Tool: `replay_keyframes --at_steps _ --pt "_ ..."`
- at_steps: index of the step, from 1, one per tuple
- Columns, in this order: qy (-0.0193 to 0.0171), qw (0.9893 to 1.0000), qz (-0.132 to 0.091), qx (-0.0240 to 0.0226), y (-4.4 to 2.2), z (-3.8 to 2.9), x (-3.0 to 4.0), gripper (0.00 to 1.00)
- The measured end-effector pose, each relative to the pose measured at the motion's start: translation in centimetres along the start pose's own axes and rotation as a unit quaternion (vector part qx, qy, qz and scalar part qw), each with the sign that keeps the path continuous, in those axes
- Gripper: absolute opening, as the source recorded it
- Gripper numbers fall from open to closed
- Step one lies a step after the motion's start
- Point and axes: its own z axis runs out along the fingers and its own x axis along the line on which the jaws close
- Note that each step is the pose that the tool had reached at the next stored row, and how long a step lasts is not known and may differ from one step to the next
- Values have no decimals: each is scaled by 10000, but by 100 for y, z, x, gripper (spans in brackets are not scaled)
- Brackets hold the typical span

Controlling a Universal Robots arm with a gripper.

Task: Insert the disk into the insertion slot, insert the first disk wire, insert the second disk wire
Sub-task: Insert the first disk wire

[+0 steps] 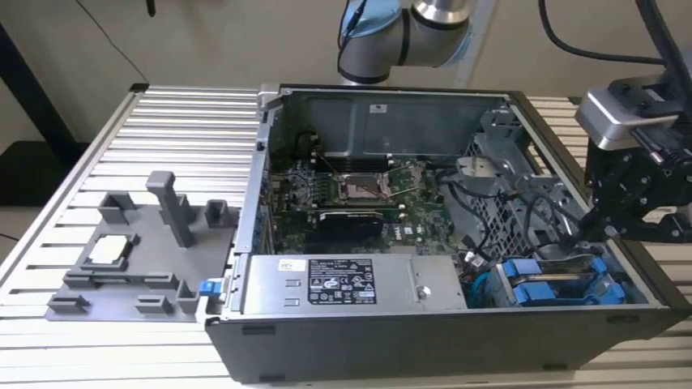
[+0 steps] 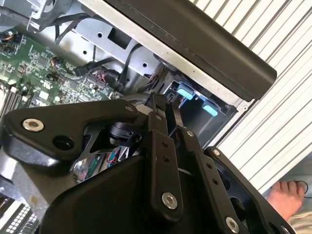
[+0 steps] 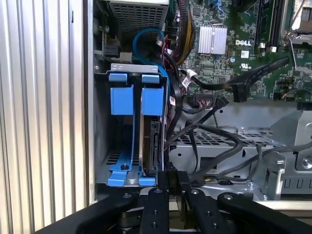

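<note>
The tool (image 3: 173, 176), its black fingers drawn to a narrow gap with what looks like a black cable pinched between them, hangs over the end of the drive cage inside an open computer case (image 1: 433, 348) on the slatted bench (image 1: 184, 121). The disk (image 3: 150, 97) sits in the insertion slot (image 3: 101, 131) beside a 2nd blue carrier (image 3: 121, 97), so step 1 of 3 looks done. Black cables (image 3: 204, 141) lie loose by the cage; whether either disk wire is plugged in cannot be told. Counted: 2 blue carriers, 1 tool, 1 labelled power-supply box (image 1: 346, 284).
</note>
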Motion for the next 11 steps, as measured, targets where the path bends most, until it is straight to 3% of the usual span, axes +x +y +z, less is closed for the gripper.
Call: replay_keyframes --at_steps 4,11 --pt "35 10000 -3 -1 30 60 3 19" --pt "148 9999 -11 -5 56 151 9 19"
